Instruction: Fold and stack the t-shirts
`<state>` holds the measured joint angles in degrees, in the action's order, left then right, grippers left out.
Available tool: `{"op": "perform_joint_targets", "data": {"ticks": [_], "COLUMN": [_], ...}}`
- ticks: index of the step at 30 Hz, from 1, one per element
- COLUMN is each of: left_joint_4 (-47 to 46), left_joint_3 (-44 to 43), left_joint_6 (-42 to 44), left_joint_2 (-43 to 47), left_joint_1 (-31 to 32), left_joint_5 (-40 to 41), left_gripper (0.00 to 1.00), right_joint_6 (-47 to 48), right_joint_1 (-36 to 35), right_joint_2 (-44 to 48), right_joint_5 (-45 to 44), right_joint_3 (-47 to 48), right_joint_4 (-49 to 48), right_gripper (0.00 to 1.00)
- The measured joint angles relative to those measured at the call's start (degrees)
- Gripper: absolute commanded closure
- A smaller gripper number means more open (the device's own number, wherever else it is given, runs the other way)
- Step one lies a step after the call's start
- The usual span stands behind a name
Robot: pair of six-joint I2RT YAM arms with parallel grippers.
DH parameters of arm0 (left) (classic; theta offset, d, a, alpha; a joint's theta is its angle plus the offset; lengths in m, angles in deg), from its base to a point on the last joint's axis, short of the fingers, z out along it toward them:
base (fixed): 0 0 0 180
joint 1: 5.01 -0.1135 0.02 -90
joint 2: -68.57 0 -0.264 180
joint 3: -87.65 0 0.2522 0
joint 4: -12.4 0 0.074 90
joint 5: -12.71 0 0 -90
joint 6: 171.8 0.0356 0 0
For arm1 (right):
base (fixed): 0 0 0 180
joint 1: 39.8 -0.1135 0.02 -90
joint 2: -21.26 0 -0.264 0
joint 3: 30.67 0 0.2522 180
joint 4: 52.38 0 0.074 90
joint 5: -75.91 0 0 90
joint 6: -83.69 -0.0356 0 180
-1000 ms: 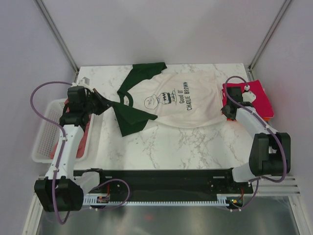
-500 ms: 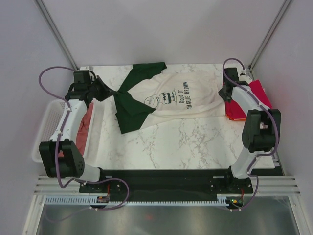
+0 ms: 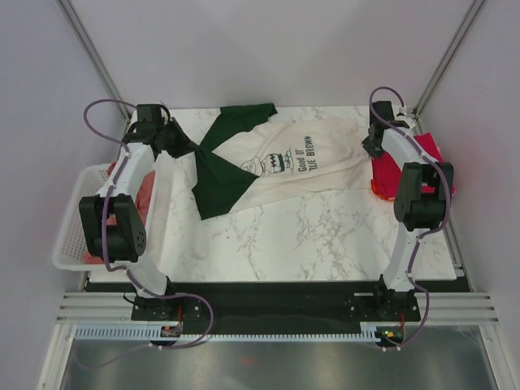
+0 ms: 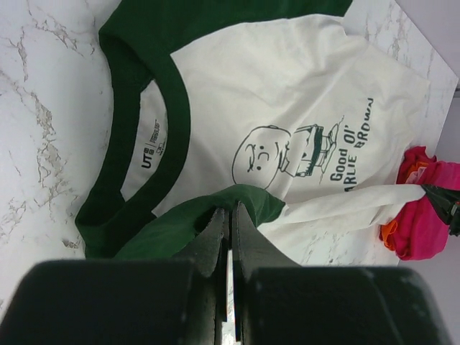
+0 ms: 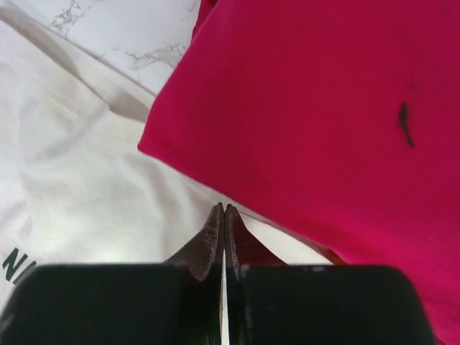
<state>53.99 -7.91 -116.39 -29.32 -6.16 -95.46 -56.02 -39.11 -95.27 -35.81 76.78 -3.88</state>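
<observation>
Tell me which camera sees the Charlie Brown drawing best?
The left wrist view: the Charlie Brown drawing is big and sharp there. The top view shows it small; the right wrist view catches only some lettering.

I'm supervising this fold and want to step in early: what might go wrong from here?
1. The right gripper pinches the hem of the cream t-shirt right beside the magenta t-shirt; pulling may drag it askew.
2. The left gripper holds only a small pinch of the green sleeve, which may slip free mid-fold.
</observation>
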Motion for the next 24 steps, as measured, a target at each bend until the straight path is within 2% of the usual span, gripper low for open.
{"op": "perform_joint_targets", "data": {"ticks": [7,16,24], "left_joint_4": [1.1,3.2,5.6], "left_joint_3": [-6.1,-18.9,-24.4], "left_joint_6": [0.0,0.4,1.2], "left_joint_2": [-2.0,-10.6,-17.0], "left_joint_1": [0.0,0.4,0.4], "left_joint_5": [-0.1,-0.3,-0.3], "left_gripper": [0.98,0.98,0.98], "right_joint_6": [0.3,0.5,0.6], "right_joint_1": [1.3,1.3,1.3], "right_joint_2": [-2.4,-5.2,-7.5], "right_joint_5": [1.5,3.4,3.7], "right_joint_3": [3.1,5.7,6.9], "right_joint_4": [0.4,0.0,0.3], "right_gripper": [1.00,1.00,1.00]}}
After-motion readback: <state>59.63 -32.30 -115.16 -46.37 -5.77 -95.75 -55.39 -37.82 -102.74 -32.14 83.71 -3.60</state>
